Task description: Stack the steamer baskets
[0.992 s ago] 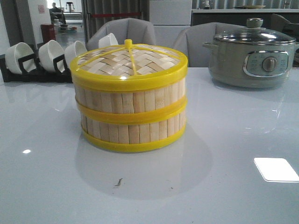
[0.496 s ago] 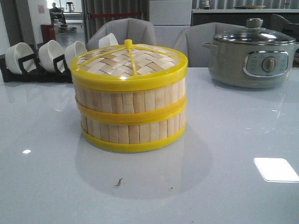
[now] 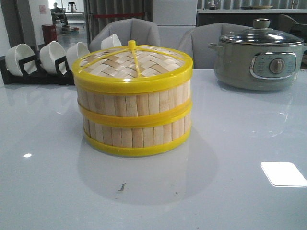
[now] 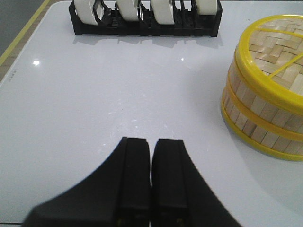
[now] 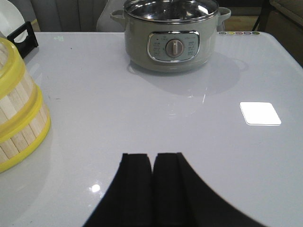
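Both grippers, left gripper (image 4: 150, 177) and right gripper (image 5: 152, 182), present closed, empty jaws above your table (image 3: 240, 191). Mid-table, steamer baskets (image 3: 134, 117) sit stacked, lid (image 3: 132, 64) on top. Beyond stands the electric pot (image 3: 259, 55).

1. The two stacked round bamboo steamer baskets (image 3: 134, 122) are showing pale vertical slats between bright yellow rims.
2. The flat woven-bamboo lid (image 3: 132, 64) is showing a basket-weave pattern, yellow-edged.
3. The round electric pot (image 3: 259, 60) is looking grey-green.
4. The glossy table (image 3: 240, 182) is appearing pale grey-white.
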